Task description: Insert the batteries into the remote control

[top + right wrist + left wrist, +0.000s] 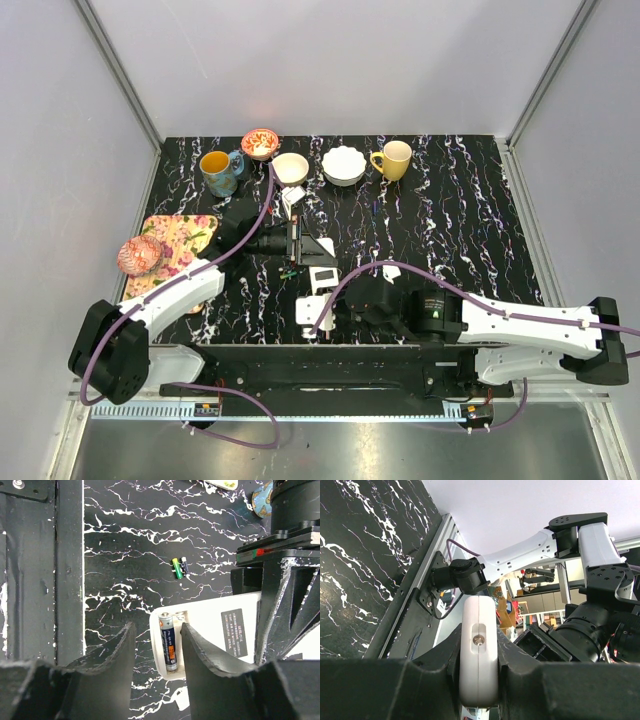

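Note:
The remote control (322, 278) is held white back up above the table by my left gripper (296, 248), which is shut on its far end. In the left wrist view the remote's white edge (479, 650) is clamped between the fingers. My right gripper (157, 630) is open and hovers over the remote's near end (215, 630). Its fingers straddle the open battery compartment, where one blue-and-orange battery (168, 642) lies in the outer slot. A loose green battery (177, 567) lies on the table beyond, also in the top view (288, 270).
Mugs and bowls line the far edge: a blue mug (218, 172), a red bowl (260, 143), a cream cup (291, 168), a white bowl (343, 165) and a yellow mug (394, 159). A floral mat (180, 240) lies at the left. A small white piece (182, 700) lies to the right of the remote.

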